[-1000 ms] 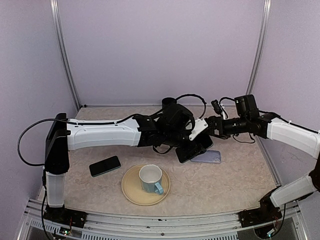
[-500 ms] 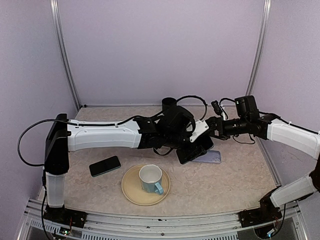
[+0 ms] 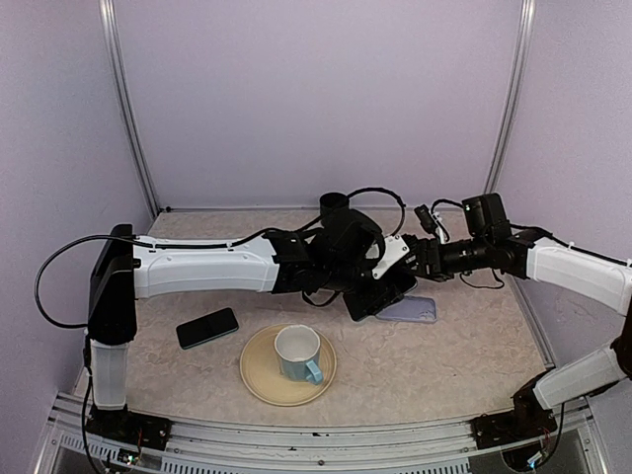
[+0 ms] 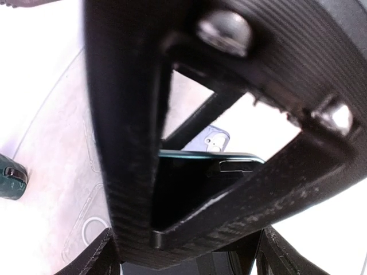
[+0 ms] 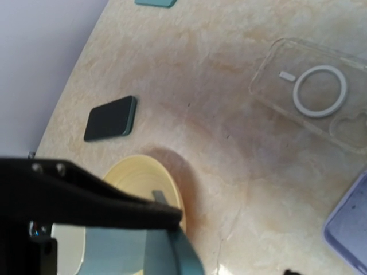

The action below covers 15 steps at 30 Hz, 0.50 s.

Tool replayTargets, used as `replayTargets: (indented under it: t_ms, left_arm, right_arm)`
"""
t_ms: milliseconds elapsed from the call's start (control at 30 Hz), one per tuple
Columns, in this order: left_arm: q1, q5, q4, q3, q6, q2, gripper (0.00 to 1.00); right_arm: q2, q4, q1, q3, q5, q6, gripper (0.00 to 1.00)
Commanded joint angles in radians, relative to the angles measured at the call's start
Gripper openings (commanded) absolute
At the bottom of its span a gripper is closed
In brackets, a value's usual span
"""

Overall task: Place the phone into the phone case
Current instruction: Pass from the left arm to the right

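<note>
Clamped between the black fingers of the left pincer (image 3: 367, 286): a dark phone (image 3: 387, 294), held at moderate width, tilted, with one thin teal edge showing in the left wrist view. Hangs over the 9 o'clock end of a purple case (image 3: 420, 310); cannot tell whether phone and case touch.

At 2 o'clock from there, hard against the phone's far end: the right pincer (image 3: 397, 265), black fingers showing from above. It stands at moderate width and does not grip the phone; its own wrist view shows only a single black finger at the lower left.

Just past the pincers, flat on the marbled worktop (image 3: 444, 355): the purple case, open side up, with its far end sticking out at 4 o'clock from under the phone. At 12 o'clock from it in the right wrist view, apart from it: a clear case (image 5: 312, 91), also flat, a white ring and a small white tab showing through it.

Further out, at 7 o'clock from the left pincer: a yellow plate (image 3: 259, 380) carrying a mug (image 3: 297, 351), upright, white inside and pale blue outside, handle toward 5 o'clock. At 10 o'clock from the plate, just beside its rim: a second phone (image 3: 207, 327), dark, lying flat.
</note>
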<state>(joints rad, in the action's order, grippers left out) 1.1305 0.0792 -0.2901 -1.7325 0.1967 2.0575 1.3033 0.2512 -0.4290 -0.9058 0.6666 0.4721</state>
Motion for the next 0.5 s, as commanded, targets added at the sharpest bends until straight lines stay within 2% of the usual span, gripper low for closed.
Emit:
replayTargets:
  t_ms: [0,267,467]
  left_arm:
    - [0.001,0.013,0.030,-0.004,0.016,-0.037,0.00]
    - [0.000,0.015,0.028,-0.008,0.026,-0.030,0.00]
    - [0.000,0.005,0.032,-0.008,0.024,-0.024,0.00]
  right_arm:
    - [0.012,0.013,-0.002,0.011,0.050,-0.013,0.70]
    - [0.052,0.028,-0.002,0.007,0.073,-0.029,0.56]
    - [0.068,0.025,-0.002,0.003,0.089,-0.029,0.38]
